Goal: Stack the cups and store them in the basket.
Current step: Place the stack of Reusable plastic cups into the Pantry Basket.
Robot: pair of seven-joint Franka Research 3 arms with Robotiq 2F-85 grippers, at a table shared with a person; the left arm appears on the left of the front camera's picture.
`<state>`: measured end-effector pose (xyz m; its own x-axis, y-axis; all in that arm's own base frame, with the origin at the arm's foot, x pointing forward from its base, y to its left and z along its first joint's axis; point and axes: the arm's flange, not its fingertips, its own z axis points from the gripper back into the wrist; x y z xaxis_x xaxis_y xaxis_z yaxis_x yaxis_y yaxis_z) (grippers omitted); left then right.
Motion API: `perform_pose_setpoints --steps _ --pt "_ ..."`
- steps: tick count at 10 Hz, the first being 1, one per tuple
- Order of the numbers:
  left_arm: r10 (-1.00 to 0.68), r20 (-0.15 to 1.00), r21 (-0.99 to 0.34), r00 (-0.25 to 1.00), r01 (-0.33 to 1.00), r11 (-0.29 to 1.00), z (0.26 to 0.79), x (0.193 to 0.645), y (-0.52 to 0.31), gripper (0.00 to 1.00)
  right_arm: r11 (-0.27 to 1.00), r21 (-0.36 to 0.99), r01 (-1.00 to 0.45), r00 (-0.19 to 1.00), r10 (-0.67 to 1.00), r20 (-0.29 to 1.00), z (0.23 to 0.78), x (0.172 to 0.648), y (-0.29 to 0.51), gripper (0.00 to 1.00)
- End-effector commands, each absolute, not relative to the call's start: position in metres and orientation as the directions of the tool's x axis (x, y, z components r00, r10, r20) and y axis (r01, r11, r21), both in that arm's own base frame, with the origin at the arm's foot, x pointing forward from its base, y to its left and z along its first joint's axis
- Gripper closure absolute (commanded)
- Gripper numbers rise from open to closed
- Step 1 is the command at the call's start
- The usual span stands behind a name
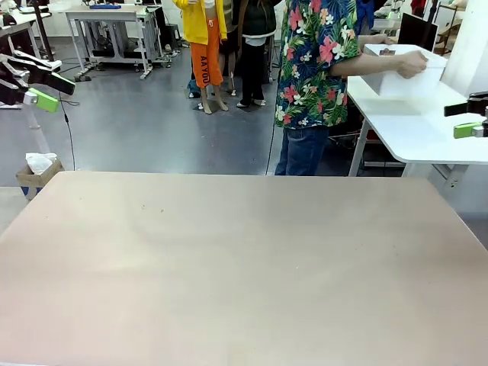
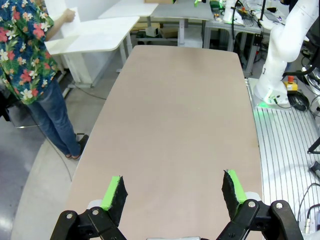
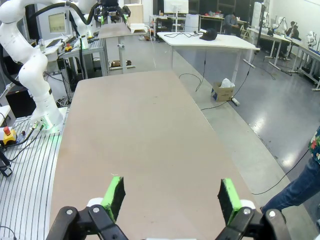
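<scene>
Large white rectangular plastic basket (image 1: 400, 72) sat w/ the person's hands (image 1: 412, 64) on a white side table (image 1: 415, 130), far-right, nearer the right gripper (image 3: 170, 197). Left gripper (image 2: 172, 192) and right both hung w/ fingers apart, holding nothing.

The wide pinkish-beige table top (image 1: 244, 267) looks smooth and matt; the white rectangular plastic basket (image 1: 404, 72) shows plain, smooth walls; the grippers' green pads (image 2: 112, 192) look soft and rubbery against black, faintly glossy fingers.

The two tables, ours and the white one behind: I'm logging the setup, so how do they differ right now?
The work table is tan-brown, and no cups or basket stand on it; the side table is white and bears the white basket, which the person's hand holds. The work table is near, the side table farther off to the right. Both have flat, matte tops.
</scene>
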<state>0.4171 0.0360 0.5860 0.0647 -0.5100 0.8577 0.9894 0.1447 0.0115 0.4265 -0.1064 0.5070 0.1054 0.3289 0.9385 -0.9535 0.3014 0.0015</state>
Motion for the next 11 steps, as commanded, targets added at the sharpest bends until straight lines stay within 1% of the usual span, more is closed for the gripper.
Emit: perform_pose_setpoints --steps 1,11 --pt "-0.503 0.862 0.004 0.069 0.990 0.144 0.5884 0.4157 0.0337 0.00 0.307 0.004 -0.952 0.111 0.330 0.937 0.5101 0.4261 -0.1055 0.00" --pt "-0.503 0.862 0.004 0.069 0.990 0.144 0.5884 0.4157 0.0337 0.00 0.307 0.004 -0.952 0.111 0.330 0.937 0.5101 0.4261 -0.1055 0.00"
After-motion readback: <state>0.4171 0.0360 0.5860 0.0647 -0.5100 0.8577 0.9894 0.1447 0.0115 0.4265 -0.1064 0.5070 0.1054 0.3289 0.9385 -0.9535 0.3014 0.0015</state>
